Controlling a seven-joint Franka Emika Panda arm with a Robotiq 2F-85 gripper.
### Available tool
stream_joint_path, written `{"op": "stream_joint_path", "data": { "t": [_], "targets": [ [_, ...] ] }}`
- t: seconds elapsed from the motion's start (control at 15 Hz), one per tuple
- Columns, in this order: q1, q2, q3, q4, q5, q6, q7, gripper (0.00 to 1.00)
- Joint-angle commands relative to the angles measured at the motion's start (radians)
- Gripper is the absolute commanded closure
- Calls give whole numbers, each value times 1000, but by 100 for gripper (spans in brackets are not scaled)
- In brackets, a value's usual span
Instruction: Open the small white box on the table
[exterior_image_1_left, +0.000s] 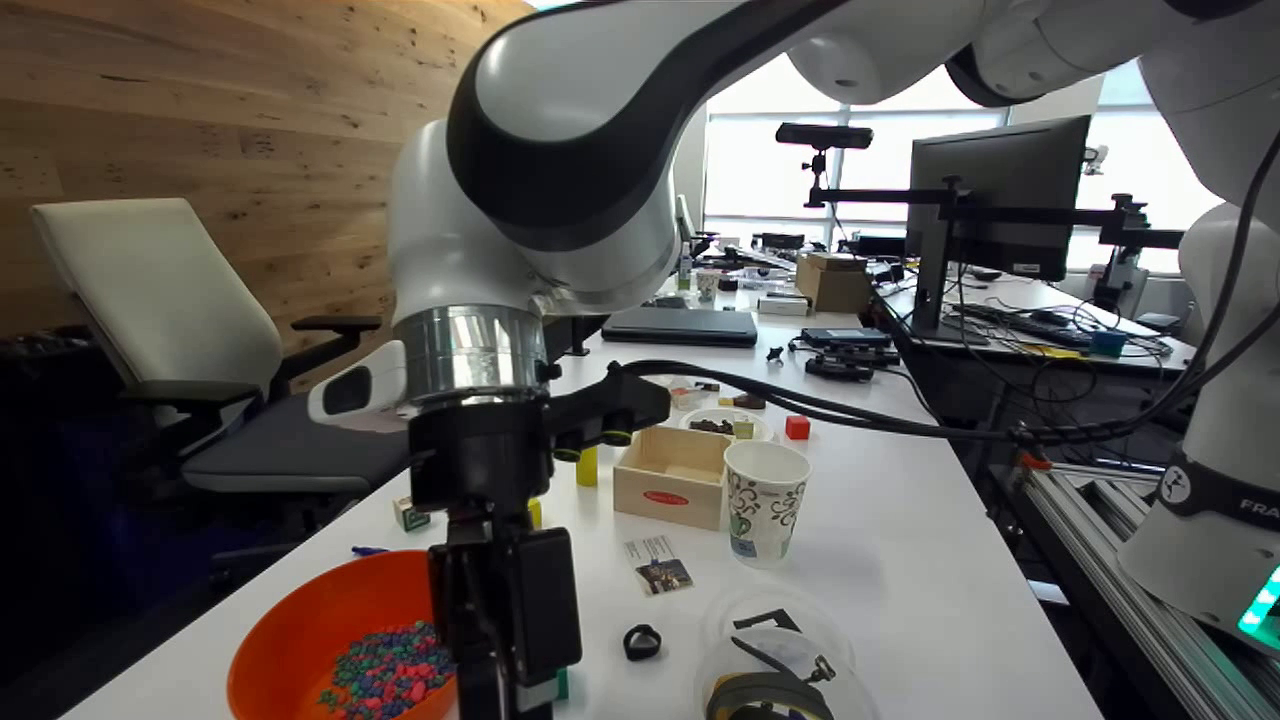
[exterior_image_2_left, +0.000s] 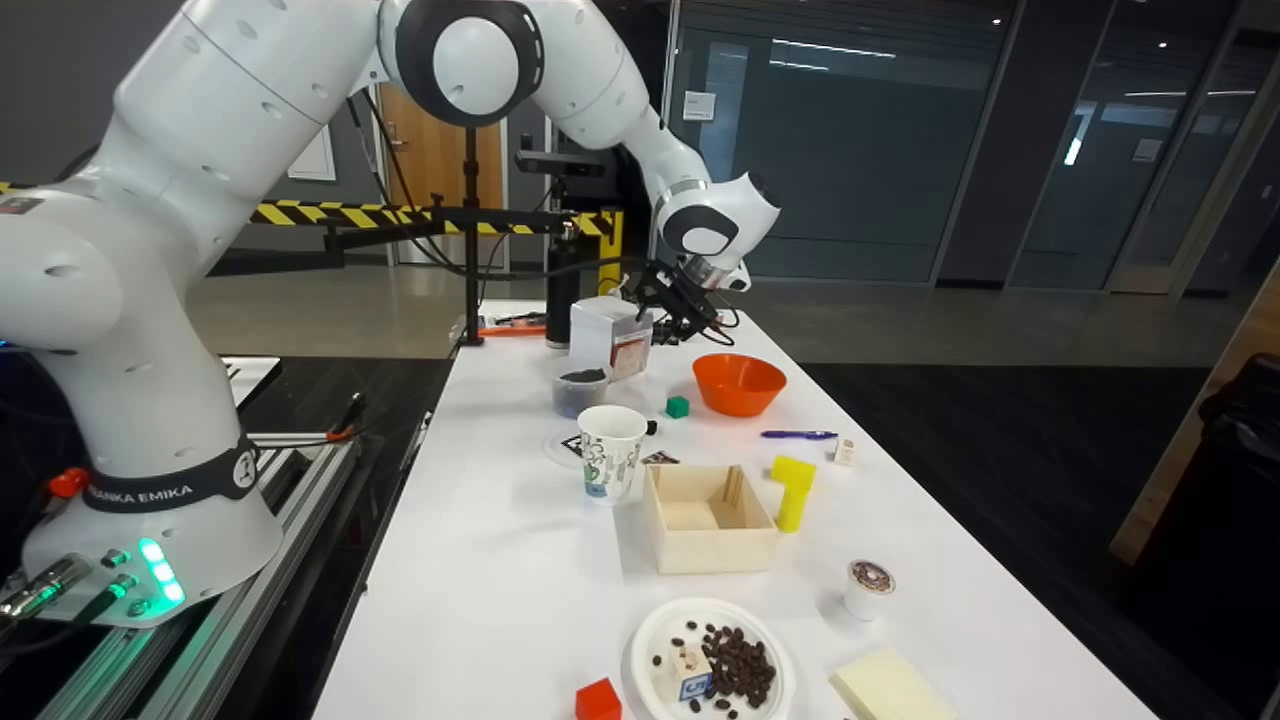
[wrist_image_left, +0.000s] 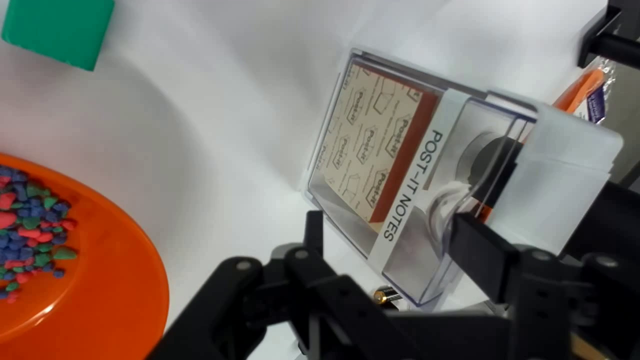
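On the table (exterior_image_2_left: 490, 570), the small white box (wrist_image_left: 419, 175) marked POST-IT NOTES looks closed; I'd judge the reach done, the opening itself left. My gripper (wrist_image_left: 390, 227) has its jaws apart by its edge, touch unclear. Nearby sit a green block (wrist_image_left: 59, 31) and an orange bowl (wrist_image_left: 120, 280).

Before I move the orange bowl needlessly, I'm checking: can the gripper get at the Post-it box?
Probably yes: in the wrist view, the open gripper points at the Post-it box with nothing visible between them; the orange bowl sits aside.
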Motion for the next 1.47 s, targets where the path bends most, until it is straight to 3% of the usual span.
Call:
{"op": "stream_joint_path", "data": {
  "t": [0.0, 0.07, 0.8, 1.2, 1.4],
  "targets": [
    [3, 11, 0, 14, -34, -2, 41, 39],
    [2, 11, 1, 14, -33, -3, 40, 43],
    [-16, 25, -4, 17, -23, -6, 39, 51],
    [-31, 33, -5, 11, -19, -4, 36, 49],
    [-39, 37, -6, 10, -16, -3, 33, 54]
  ]
}}
